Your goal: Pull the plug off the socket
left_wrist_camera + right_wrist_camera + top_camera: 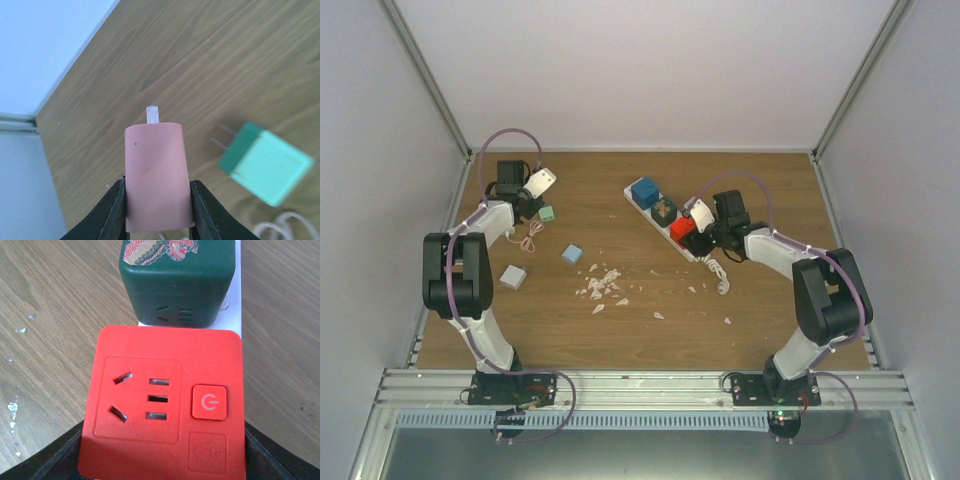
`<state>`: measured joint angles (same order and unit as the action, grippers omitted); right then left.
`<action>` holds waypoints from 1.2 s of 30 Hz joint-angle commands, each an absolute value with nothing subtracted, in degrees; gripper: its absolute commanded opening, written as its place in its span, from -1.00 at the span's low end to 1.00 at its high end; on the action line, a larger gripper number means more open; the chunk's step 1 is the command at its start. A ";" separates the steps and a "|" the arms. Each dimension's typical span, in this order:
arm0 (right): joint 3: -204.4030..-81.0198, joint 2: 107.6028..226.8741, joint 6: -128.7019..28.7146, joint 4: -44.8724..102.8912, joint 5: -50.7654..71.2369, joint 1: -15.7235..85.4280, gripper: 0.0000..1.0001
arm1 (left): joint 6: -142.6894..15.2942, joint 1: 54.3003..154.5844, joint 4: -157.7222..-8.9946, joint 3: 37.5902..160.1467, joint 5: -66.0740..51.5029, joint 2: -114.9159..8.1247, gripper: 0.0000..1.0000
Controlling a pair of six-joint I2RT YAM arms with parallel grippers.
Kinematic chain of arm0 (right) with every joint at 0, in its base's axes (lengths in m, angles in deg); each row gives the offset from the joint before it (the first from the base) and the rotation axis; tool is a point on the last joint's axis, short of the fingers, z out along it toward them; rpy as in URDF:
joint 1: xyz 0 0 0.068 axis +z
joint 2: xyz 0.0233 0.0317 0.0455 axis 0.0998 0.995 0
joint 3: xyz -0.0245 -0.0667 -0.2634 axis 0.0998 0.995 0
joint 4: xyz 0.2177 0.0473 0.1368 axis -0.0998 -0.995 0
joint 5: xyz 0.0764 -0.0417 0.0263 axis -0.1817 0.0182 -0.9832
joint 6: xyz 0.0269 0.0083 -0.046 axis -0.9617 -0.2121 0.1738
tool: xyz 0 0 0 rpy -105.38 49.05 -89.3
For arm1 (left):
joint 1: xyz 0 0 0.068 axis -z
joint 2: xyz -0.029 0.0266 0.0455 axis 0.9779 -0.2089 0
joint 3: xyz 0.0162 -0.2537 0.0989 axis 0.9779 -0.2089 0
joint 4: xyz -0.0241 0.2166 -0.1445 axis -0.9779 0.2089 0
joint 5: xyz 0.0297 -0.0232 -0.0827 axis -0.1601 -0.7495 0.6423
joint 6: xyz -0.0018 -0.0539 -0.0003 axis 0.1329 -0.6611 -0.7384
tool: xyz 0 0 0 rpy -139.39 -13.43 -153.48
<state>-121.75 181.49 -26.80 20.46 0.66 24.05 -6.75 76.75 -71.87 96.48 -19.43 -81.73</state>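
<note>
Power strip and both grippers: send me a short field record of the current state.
power strip: holds red adapter, dark green adapter, blue adapter
left gripper: jaws shut on pink plug, away from the power strip
right gripper: jaws shut on red adapter
loose on table: mint plug
</note>
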 commanded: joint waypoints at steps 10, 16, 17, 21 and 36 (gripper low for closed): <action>-121.88 181.99 -20.73 14.90 -7.52 23.79 -0.65 | 1.64 76.01 -85.41 99.49 -30.66 -93.46 -0.84; -122.02 182.05 -18.60 11.10 -11.29 24.30 -0.65 | 2.73 76.05 -85.80 97.25 -30.04 -93.73 -0.45; -121.88 181.72 -18.24 10.76 -11.44 24.46 -0.65 | 2.73 76.07 -85.29 96.93 -29.60 -93.27 -0.39; -120.49 180.50 -15.79 9.26 -12.42 25.05 -0.65 | 0.88 76.02 -81.84 96.22 -26.06 -90.29 0.08; -120.28 176.05 -15.75 8.76 -15.37 25.50 0.60 | -15.39 79.94 -67.61 95.31 -5.94 -70.87 0.98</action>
